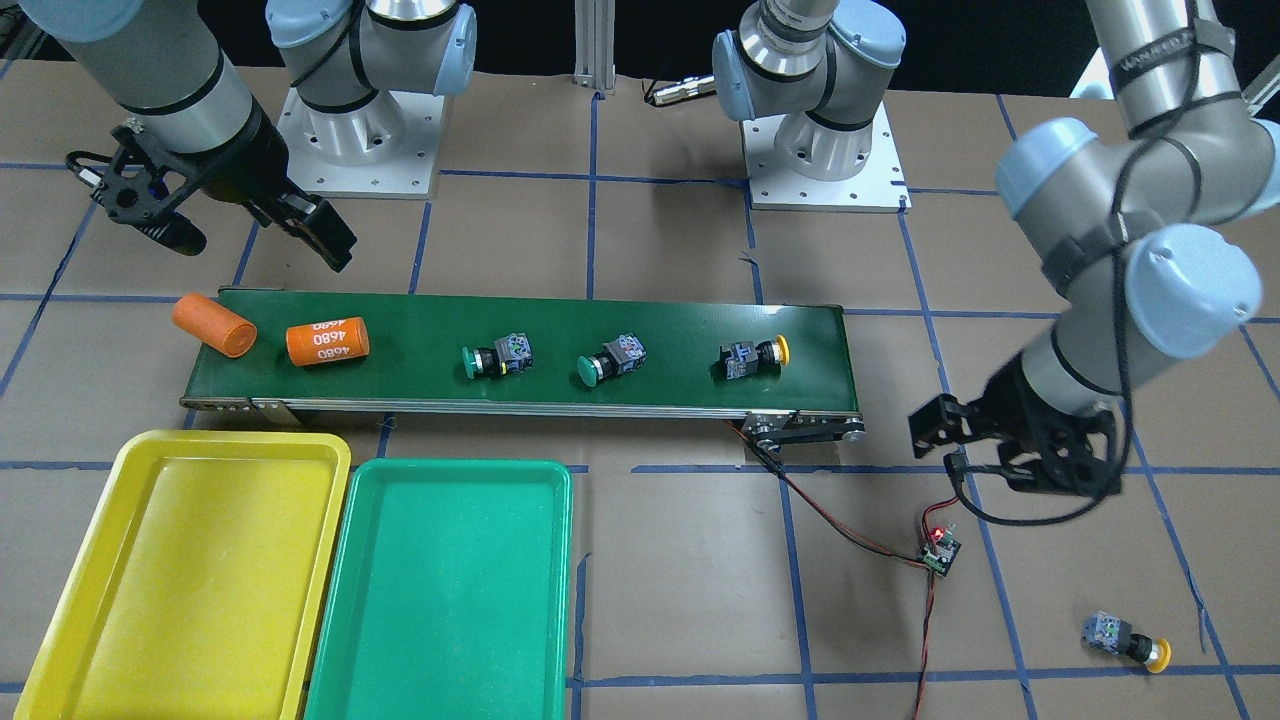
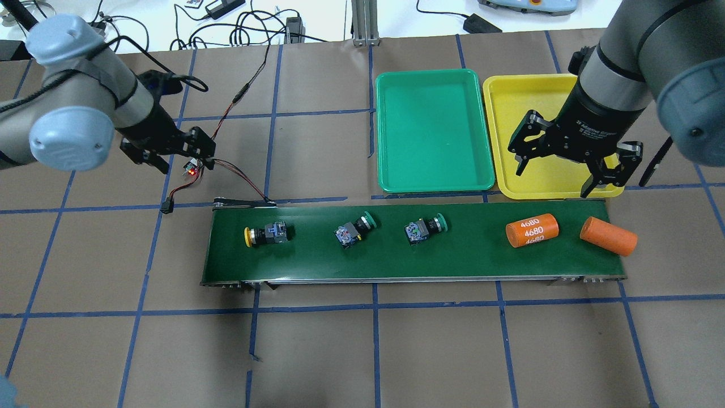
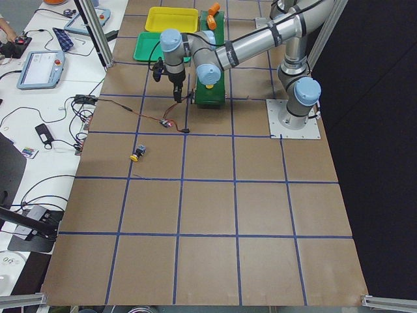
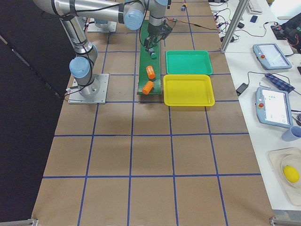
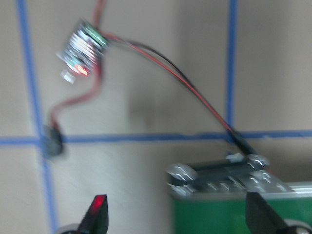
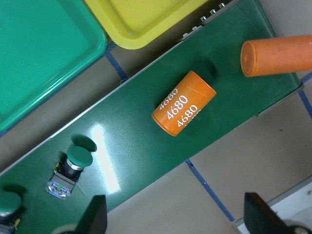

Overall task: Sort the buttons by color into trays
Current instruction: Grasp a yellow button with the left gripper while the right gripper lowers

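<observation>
Three buttons lie on the dark-green conveyor belt (image 2: 396, 260): a yellow one (image 2: 265, 234) and two green ones (image 2: 354, 229) (image 2: 425, 228). A second yellow button (image 1: 1125, 640) lies on the table, far off the belt's end. The green tray (image 2: 433, 130) and the yellow tray (image 2: 510, 113) stand side by side beyond the belt, both empty. My left gripper (image 2: 181, 148) is open and empty over the table near the belt's end. My right gripper (image 2: 566, 175) is open and empty above the belt, by the orange cylinders.
Two orange cylinders (image 2: 532, 229) (image 2: 609, 235) lie at the belt's right end, one marked 4680. A small circuit board (image 2: 192, 168) with red and black wires lies under my left gripper. Cables and devices lie along the far table edge.
</observation>
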You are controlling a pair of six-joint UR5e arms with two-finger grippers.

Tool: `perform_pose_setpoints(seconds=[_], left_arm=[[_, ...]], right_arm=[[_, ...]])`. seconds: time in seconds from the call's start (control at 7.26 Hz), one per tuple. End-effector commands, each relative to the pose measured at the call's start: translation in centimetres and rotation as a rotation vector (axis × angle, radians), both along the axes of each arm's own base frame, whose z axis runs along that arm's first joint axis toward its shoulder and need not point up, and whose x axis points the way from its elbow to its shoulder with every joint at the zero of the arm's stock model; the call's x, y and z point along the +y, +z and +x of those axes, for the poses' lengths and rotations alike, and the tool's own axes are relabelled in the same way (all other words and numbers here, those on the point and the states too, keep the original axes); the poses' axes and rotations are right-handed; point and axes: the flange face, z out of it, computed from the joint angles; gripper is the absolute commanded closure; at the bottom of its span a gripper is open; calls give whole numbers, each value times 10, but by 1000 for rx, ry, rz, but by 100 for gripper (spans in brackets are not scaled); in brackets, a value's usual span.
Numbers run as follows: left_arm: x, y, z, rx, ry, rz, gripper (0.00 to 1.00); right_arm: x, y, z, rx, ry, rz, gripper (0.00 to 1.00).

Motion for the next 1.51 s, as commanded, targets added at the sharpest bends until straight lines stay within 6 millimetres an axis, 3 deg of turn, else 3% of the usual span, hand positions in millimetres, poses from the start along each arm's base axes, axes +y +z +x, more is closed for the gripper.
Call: perform_pose_setpoints(seconds=[0.0,0.14,0.28,0.41,0.69,0.83,0.96,1.38], left_arm=[[-95,-20,93,-59,-38,-39,0],[-130,-42,117,-68,-100,-52,0],[-147,-55,144,-77,-200,-63,0],[-149,-76,163,-66,-218,-44,0],[-154,-99,170,-59,-237,-31,0],[-154,-105,170,-54,-241,-23,0],[-151,-116,170,-44,-267,-6,0],[-148,-134,170,-25,-279,28,0]], right_arm=[[-4,-5,10,8,-209,-44,0],[3,-14,25,7,-181,-29,0],[5,-21,39,14,-229,-55,0],[4,-35,45,18,-270,-55,0],[-6,-66,50,21,-269,-32,0],[-26,-88,49,30,-270,-52,0],[-36,-92,51,19,-301,-97,0],[-27,-125,57,27,-311,-83,0]])
